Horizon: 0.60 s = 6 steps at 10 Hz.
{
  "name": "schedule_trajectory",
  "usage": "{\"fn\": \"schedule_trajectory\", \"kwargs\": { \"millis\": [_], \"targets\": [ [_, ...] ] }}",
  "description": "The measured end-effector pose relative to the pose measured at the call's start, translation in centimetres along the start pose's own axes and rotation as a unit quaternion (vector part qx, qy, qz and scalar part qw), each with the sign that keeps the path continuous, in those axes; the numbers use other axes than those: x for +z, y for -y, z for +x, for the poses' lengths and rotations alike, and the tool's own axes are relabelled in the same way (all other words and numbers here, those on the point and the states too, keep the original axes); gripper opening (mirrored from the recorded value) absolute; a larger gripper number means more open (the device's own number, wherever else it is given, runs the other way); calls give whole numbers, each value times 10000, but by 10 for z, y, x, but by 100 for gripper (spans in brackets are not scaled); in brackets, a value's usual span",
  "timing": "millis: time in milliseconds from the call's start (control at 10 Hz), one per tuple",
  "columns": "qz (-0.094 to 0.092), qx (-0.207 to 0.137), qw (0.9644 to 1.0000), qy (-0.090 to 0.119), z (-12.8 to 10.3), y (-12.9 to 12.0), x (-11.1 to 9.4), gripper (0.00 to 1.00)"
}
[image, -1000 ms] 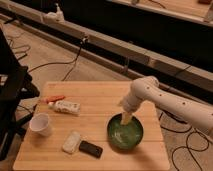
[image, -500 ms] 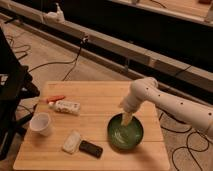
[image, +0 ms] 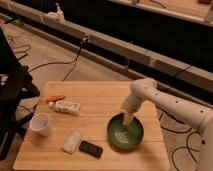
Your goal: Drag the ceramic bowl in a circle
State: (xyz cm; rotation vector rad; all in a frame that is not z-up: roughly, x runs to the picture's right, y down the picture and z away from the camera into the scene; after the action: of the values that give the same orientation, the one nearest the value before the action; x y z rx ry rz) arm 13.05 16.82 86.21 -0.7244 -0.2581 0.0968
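Note:
The ceramic bowl (image: 125,133) is wide, shallow and glossy green, with faint rings inside. It sits on the wooden table (image: 100,107) near the right front part. My white arm comes in from the right and bends down over the bowl. The gripper (image: 127,118) reaches down into the bowl at its far inner side and appears to touch the inner wall.
A white cup (image: 40,124) stands at the table's left front. A white packet (image: 65,106) and an orange item (image: 55,98) lie at the left. A pale wrapped bar (image: 71,141) and a dark flat object (image: 91,149) lie in front. Cables run over the floor behind.
The gripper has moved lower and slightly sideways, closing a little; otherwise nothing has visibly changed.

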Motion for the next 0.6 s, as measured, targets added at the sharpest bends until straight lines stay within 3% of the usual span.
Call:
{"fn": "schedule_trajectory", "kwargs": {
  "millis": [400, 600],
  "targets": [
    [-139, 286, 9986, -433, 16, -4, 9, 10],
    [-97, 317, 9975, -618, 19, -11, 1, 0]
  ]
}}
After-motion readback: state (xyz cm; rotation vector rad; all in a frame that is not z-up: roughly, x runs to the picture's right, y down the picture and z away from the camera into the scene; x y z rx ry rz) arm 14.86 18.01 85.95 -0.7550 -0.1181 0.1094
